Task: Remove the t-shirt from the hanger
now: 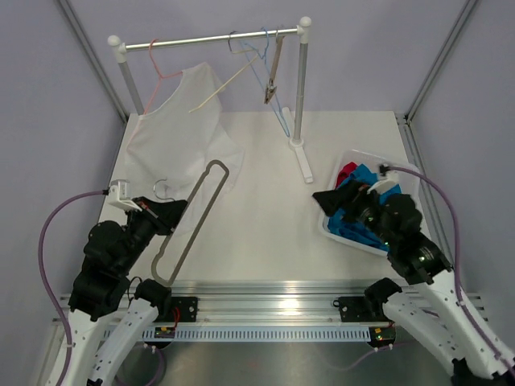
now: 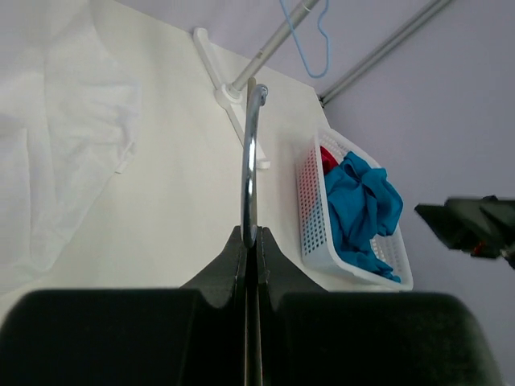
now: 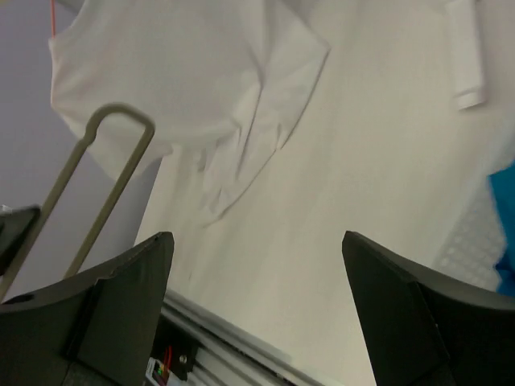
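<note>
My left claw (image 1: 173,215) is pinched tight on the grey hanger (image 1: 217,163). My left wrist camera shows the metal bar squeezed between the two fingers (image 2: 229,257), with nothing on it. The white t-shirt (image 1: 181,145) is off to the side of it, not around it. So I think the grey hanger is bare.

The t-shirt hangs from a pink hanger on the rack, on the far left. The round end of the grey hanger sits just by the edge of the cloth.

My right claw (image 1: 328,211) is wide open and holds nothing. It hangs over the white basket (image 1: 406,173), which has blue and red clothes in it.

What I think is left: put the grey hanger down, and take the t-shirt off the pink hanger.
</note>
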`<state>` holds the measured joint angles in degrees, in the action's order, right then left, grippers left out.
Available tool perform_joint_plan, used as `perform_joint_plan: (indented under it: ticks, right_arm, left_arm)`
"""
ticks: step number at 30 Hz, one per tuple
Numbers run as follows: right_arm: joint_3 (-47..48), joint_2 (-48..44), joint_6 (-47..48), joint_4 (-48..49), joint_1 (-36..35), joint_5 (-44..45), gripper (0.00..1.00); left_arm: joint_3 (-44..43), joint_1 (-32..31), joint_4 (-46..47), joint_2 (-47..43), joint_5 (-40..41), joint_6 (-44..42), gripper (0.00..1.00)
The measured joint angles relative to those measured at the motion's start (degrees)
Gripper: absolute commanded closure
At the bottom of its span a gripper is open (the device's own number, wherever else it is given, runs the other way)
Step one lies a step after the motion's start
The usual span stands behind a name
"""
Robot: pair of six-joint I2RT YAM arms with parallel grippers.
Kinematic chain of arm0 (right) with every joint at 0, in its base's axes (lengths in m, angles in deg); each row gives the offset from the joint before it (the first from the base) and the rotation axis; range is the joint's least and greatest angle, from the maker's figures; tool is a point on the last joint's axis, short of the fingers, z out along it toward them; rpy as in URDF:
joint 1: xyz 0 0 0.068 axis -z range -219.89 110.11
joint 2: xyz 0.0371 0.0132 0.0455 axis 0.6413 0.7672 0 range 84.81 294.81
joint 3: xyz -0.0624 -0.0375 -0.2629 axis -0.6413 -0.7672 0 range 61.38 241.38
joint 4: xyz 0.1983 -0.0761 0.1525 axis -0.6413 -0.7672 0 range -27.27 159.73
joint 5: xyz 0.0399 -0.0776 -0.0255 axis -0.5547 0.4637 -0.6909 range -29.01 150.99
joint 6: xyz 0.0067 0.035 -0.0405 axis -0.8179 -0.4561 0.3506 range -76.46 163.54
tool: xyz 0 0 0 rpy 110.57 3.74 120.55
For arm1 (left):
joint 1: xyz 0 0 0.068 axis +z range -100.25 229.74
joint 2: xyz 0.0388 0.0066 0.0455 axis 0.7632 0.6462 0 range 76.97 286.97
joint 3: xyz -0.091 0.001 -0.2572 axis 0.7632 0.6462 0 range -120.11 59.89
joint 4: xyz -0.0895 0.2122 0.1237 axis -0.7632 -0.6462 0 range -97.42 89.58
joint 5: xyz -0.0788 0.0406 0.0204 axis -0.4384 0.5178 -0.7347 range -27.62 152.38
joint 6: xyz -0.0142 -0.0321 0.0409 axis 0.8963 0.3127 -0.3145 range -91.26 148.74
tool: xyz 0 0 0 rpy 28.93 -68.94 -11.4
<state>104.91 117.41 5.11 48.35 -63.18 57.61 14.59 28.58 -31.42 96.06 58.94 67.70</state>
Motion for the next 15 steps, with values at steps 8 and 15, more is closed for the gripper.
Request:
perform_joint_plan:
  ticks: [8, 15]
  right_arm:
    - [14.5, 25.9, 2.3, 7.2, -46.4, 15.1, 0.16]
    - [34.9, 46.7, 7.0, 12.9, -57.6, 22.0, 0.07]
  left_arm:
    - [2.3, -0.2, 5.7, 3.8, 7.2, 3.3, 1.0]
    - [2.3, -0.4, 8.5, 3.8, 14.5, 3.0, 1.0]
